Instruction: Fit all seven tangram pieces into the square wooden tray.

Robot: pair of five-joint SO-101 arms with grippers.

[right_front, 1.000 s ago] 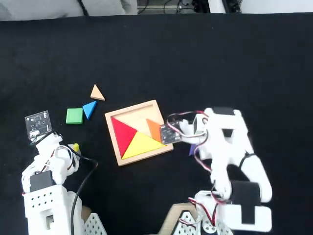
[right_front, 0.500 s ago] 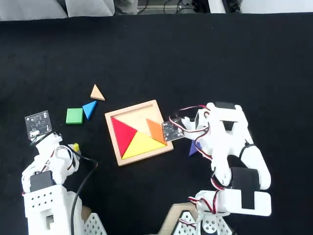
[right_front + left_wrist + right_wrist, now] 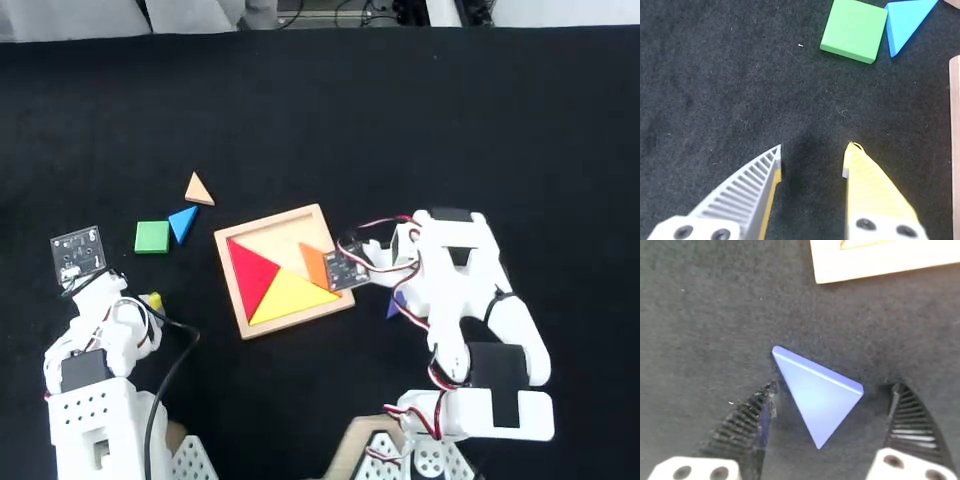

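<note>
The square wooden tray [image 3: 233,300] holds a red triangle [image 3: 252,272], a yellow triangle [image 3: 290,295] and an orange piece [image 3: 316,265]. Just right of the tray lies a purple triangle [image 3: 392,307], half hidden under the right arm [image 3: 455,285]. My right gripper [image 3: 832,387] is open, one finger on each side of that purple triangle [image 3: 817,395]. Left of the tray lie a tan triangle [image 3: 198,190], a blue triangle [image 3: 182,222] and a green square [image 3: 152,237]. My left gripper [image 3: 812,150] is open over bare cloth, short of the green square [image 3: 854,30] and blue triangle [image 3: 905,17].
A black cloth covers the table, with wide free room at the back and far right. The arm bases [image 3: 95,420] stand at the front edge. The tray's corner [image 3: 880,260] lies just beyond the purple triangle in the right wrist view.
The right arm has shifted slightly over the purple triangle, ending a little nearer the tray. The left arm and all loose pieces have stayed put.
</note>
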